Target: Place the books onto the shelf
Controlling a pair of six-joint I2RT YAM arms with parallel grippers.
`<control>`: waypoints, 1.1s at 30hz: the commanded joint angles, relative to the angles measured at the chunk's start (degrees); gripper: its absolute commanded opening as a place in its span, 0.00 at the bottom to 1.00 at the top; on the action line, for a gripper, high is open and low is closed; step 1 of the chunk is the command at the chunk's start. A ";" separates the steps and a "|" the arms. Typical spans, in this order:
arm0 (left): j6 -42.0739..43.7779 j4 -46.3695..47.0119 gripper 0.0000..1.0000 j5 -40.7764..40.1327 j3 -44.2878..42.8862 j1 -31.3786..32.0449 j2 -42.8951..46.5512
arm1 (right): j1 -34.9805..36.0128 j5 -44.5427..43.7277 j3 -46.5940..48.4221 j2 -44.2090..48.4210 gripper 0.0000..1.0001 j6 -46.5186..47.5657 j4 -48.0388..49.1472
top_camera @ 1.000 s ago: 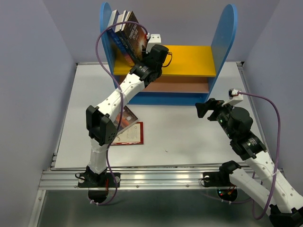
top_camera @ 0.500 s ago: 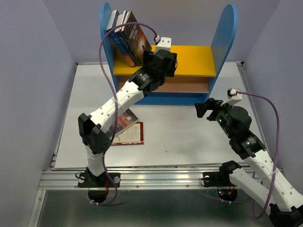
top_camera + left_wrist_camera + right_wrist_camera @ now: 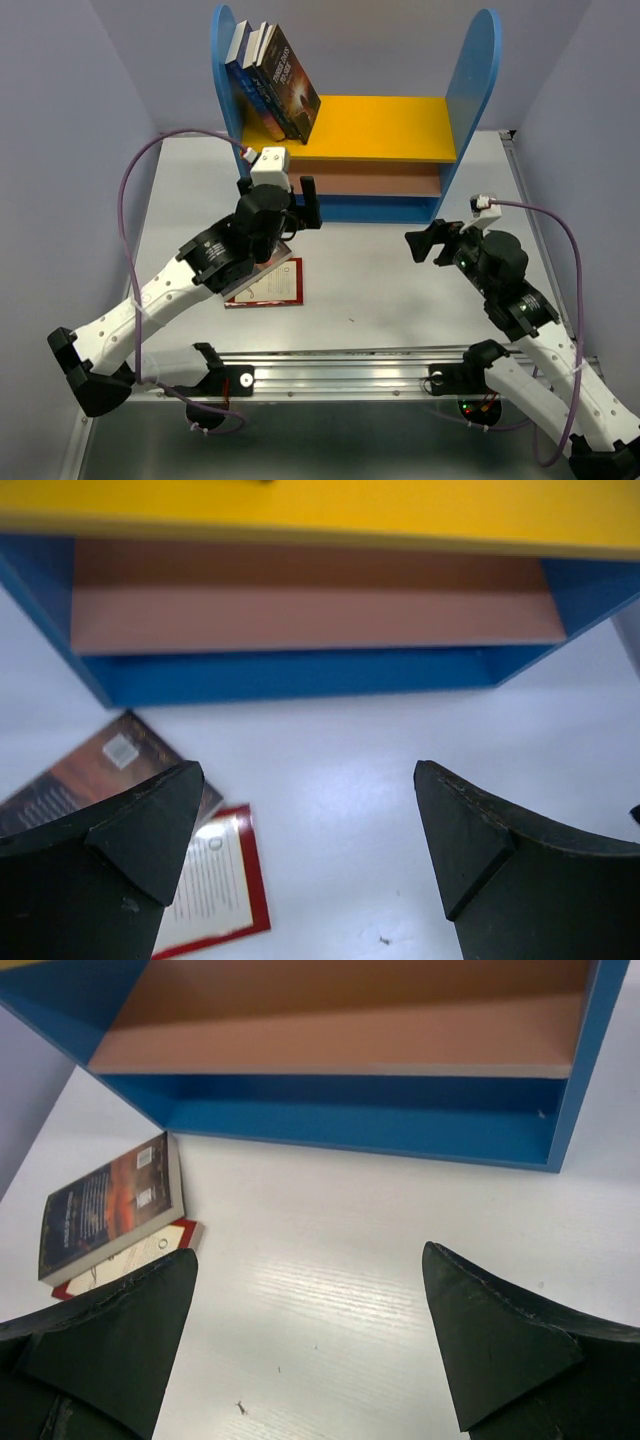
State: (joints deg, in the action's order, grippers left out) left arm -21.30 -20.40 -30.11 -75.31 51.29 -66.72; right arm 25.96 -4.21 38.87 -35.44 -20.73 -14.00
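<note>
- A robotics lab test cell.
- The left arm [image 3: 165, 295] and the right arm [image 3: 525, 315], both white-shelled, are bolted to an aluminium rail [image 3: 340, 362] along the near edge of a white bench [image 3: 400, 290].
- Plain lavender-grey walls [image 3: 70, 200] box the bench in on its left, far and right sides.
- A purple cable [image 3: 122, 200] loops from a small white wrist camera [image 3: 268, 163].
- A small blue-sided shelf [image 3: 480, 70] stands at the bench's far edge.

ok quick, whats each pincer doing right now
left black two-finger pincer: open, holding nothing
right black two-finger pincer: open, holding nothing
</note>
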 commanded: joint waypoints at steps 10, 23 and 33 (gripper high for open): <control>-25.54 -5.35 0.99 3.57 28.81 -18.32 6.25 | 0.15 13.51 -6.69 -7.88 1.00 -0.62 4.41; -18.08 12.32 0.99 5.93 31.90 -41.94 -6.66 | 9.28 13.97 -13.65 -16.49 1.00 -2.12 18.56; -18.43 15.66 0.99 10.50 29.96 -46.37 -20.19 | 12.19 12.12 -14.00 -20.99 1.00 -3.26 22.79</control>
State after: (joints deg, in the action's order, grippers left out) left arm -39.55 -7.40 -23.51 -43.42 4.86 -83.94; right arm 37.60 9.63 25.02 -56.66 -23.99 3.84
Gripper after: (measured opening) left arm 0.989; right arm 0.998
